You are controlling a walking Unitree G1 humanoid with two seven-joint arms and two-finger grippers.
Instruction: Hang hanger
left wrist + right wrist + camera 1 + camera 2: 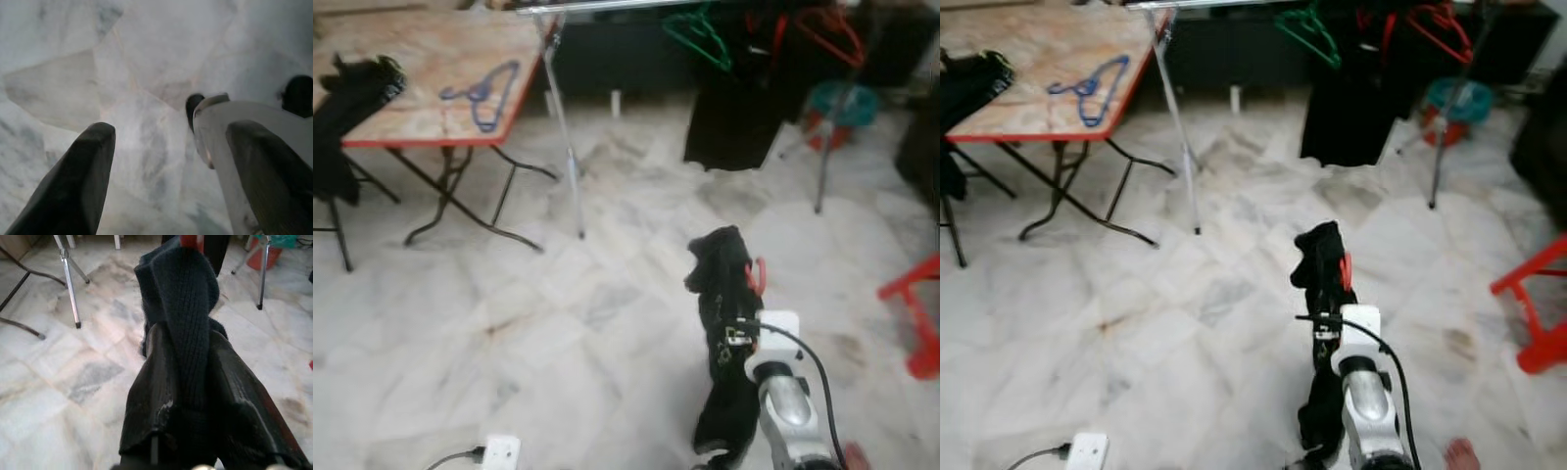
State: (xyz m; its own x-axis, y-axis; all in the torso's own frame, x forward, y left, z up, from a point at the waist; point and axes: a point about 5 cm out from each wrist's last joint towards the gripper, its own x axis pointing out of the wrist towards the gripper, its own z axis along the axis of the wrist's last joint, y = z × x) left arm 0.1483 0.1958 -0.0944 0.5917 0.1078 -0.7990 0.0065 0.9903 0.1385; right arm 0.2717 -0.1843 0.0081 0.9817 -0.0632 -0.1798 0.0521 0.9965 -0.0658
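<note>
Across the white marble floor (558,323), a silver clothes rack (563,127) carries green and red hangers at the far side. Left of it, a wooden folding table (431,69) bears a blue wire hanger (484,93). Nearer, the right gripper (188,362) is clamped on a dark knitted garment (724,323), draped on what looks like a red hanger (759,276). The left gripper (171,161) hangs spread above the floor.

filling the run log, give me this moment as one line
right gripper: shut on dark garment with red hanger | left gripper: open, over floor | clothes rack: ahead, not reached
</note>
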